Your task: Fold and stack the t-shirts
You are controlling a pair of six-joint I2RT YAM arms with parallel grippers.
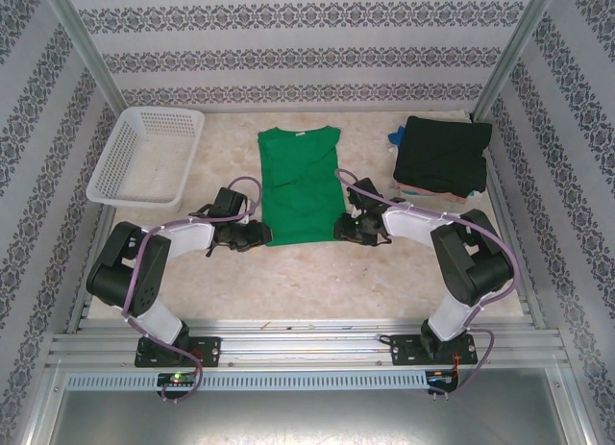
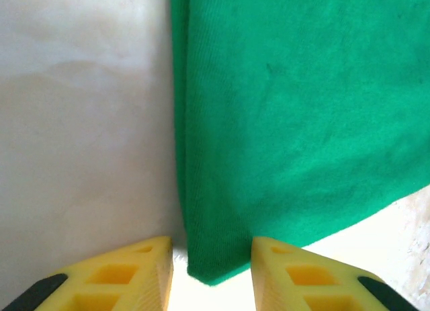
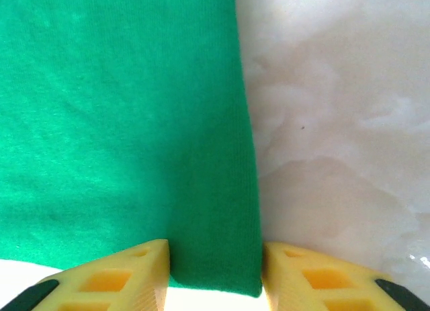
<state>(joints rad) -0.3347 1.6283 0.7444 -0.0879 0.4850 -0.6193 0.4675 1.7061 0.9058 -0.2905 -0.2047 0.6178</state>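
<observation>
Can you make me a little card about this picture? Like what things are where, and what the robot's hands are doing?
green t-shirt: lying flat in the middle of the table, folded into a long strip, neck at the far end
left gripper: at the shirt's near left corner, jaws apart with the cloth corner between them
right gripper: at the shirt's near right corner, jaws apart around the cloth the same way
black t-shirt: folded, on top of a small pile at the far right
basket: white plastic lattice, at the far left

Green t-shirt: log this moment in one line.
green t-shirt: flat, mid-table | left gripper: open astride near-left hem corner | right gripper: open astride near-right hem corner | black t-shirt: folded, far right
</observation>
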